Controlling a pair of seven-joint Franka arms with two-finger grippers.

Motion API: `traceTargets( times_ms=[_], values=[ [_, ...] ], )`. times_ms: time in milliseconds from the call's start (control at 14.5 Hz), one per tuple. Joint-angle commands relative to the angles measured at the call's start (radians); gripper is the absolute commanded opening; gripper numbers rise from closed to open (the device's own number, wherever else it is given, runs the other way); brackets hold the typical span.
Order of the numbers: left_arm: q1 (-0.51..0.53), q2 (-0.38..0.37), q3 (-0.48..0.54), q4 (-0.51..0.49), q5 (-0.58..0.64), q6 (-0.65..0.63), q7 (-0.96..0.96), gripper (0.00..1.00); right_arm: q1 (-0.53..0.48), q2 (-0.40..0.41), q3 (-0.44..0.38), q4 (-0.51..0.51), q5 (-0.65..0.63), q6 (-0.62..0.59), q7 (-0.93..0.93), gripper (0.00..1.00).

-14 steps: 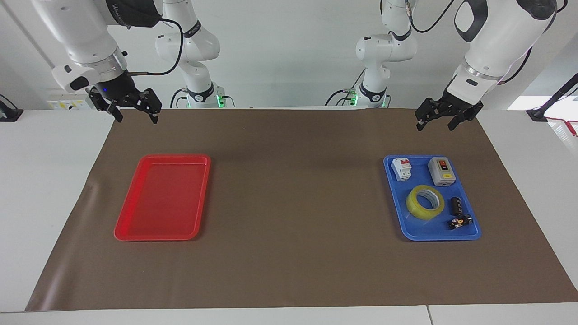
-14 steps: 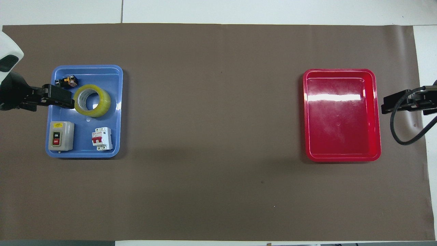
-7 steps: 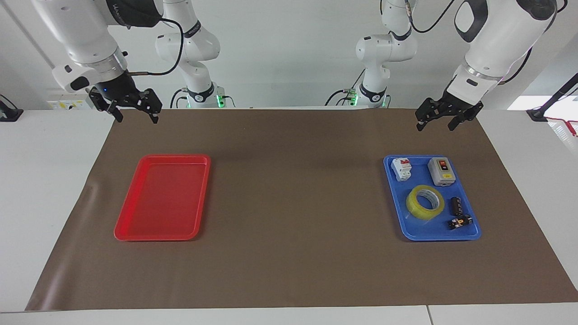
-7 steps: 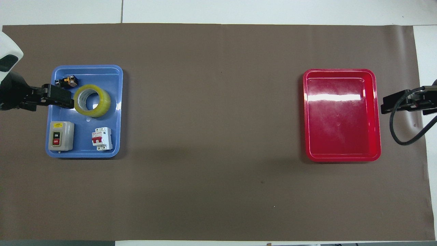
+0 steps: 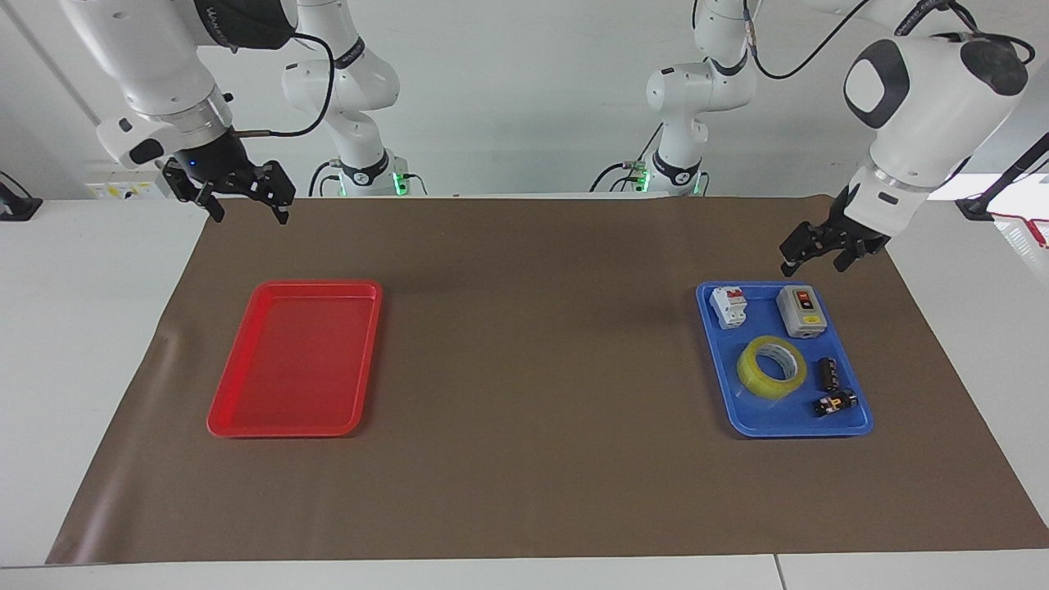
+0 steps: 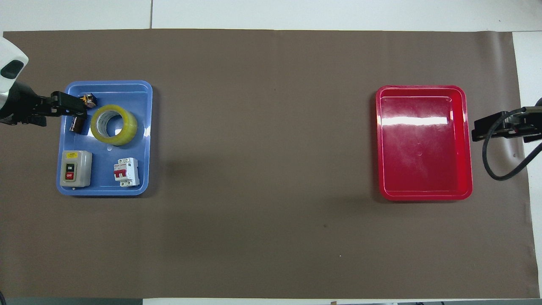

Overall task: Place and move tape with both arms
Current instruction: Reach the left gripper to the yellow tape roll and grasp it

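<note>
In the facing view, the yellow translucent roll of wide adhesive tape (image 5: 771,367) lies flat in the blue plastic tray (image 5: 852,424) at the left arm's end of the brown table cover (image 5: 533,344). In the same tray, nearer the robots than the tape, sit a white circuit breaker with a red lever (image 5: 728,306) and a grey switch box (image 5: 801,310); two small black parts (image 5: 829,387) lie beside the tape toward the tray's outer edge. The left gripper (image 5: 813,256) hangs in the air above the tray's outer rim, its black fingers spread apart and holding nothing. The right gripper (image 5: 242,199) hovers near the outer edge of the brown cover at the right arm's end, its fingers also spread and empty. The empty red plastic tray (image 5: 246,426) lies on the cover, beside that gripper.

In the overhead view, the tape (image 6: 114,125) rests in the blue tray (image 6: 144,140), farther from the robots than the switch box (image 6: 75,168) and the breaker (image 6: 126,172). The left gripper (image 6: 67,109) covers the tray's outer edge just beside the tape and partly hides the small black parts. The right gripper (image 6: 493,128) shows beside the red tray (image 6: 465,144) at the cover's end, with a black cable looping from it.
</note>
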Motion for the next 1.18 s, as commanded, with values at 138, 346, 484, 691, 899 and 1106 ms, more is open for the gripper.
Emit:
traceTargets(
  times_ms=[138,346,484,691,899,1106],
  values=[
    [0.085,0.097,-0.003,-0.154,0.025,0.313,0.038,0.97,-0.006,-0.01,0.004,-0.009,0.022,0.007,0.003,1.0],
    [0.106,0.15,-0.003,-0.189,0.025,0.42,0.057,0.95,-0.006,-0.01,0.004,-0.009,0.022,0.007,0.003,1.0],
    [0.108,0.187,-0.003,-0.191,0.025,0.447,0.057,0.89,-0.006,-0.01,0.003,-0.009,0.022,0.008,0.003,1.0],
    [0.093,0.201,-0.003,-0.231,0.025,0.488,0.048,0.81,-0.006,-0.01,0.004,-0.009,0.022,0.008,0.003,1.0],
    [0.093,0.2,-0.003,-0.261,0.025,0.502,0.054,0.72,-0.006,-0.01,0.004,-0.009,0.022,0.008,0.003,1.0],
    [0.091,0.2,-0.003,-0.261,0.025,0.494,0.048,0.25,-0.006,-0.01,0.004,-0.009,0.022,0.008,0.003,1.0]
  ],
)
